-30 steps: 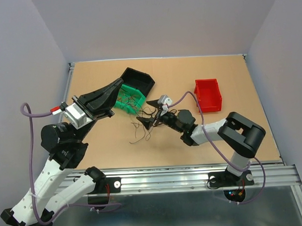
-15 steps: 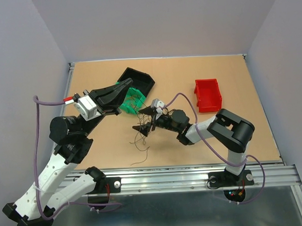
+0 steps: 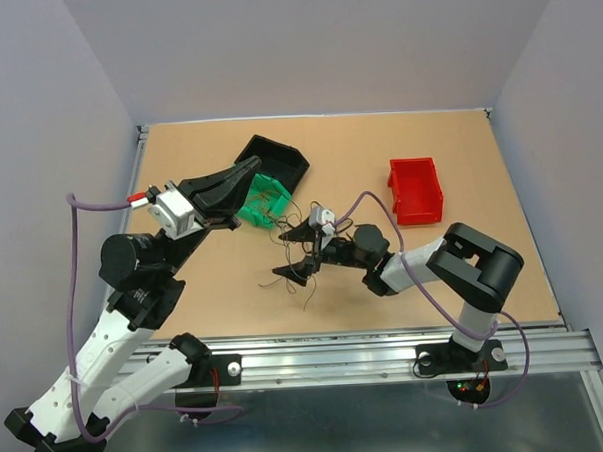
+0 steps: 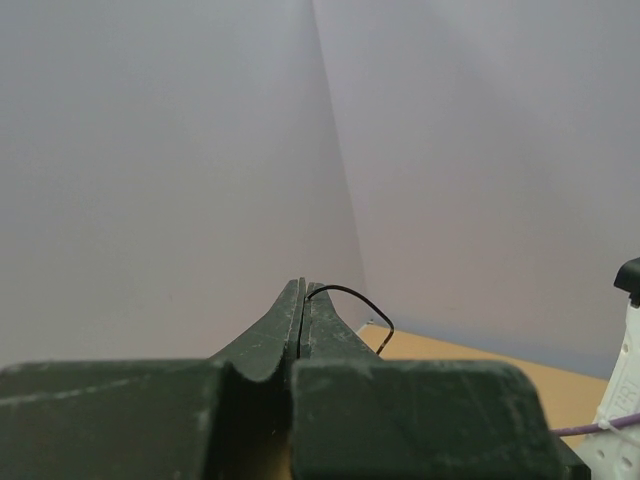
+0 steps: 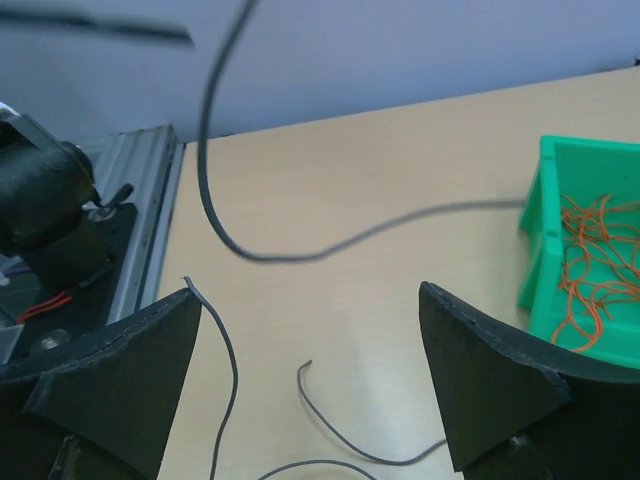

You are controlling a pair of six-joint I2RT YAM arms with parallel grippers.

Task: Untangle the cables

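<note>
From above, the cables (image 3: 299,270) lie in a small loose tangle on the table (image 3: 378,153), just on the near side of the green bin (image 3: 246,210). The right gripper (image 3: 295,250) sits right over the tangle with its jaws spread, one finger on each side. The left gripper (image 3: 247,168) hangs over the green bin and the black bin (image 3: 283,155), up and left of the heap, so the right arm is much the nearer.

The left wrist view shows the left gripper (image 4: 303,290) pressed together on a thin black wire (image 4: 356,297), which arcs out of the tip to the right and down.

In the right wrist view the right gripper (image 5: 307,293) is wide apart and empty. Dark strands (image 5: 330,445) curl on the table between its fingers. A blurred wire (image 5: 207,150) drops from above and sweeps across toward the green bin (image 5: 545,240), which holds orange wires (image 5: 600,250). This is probably the strand the left arm holds, stretched up and left.
</note>
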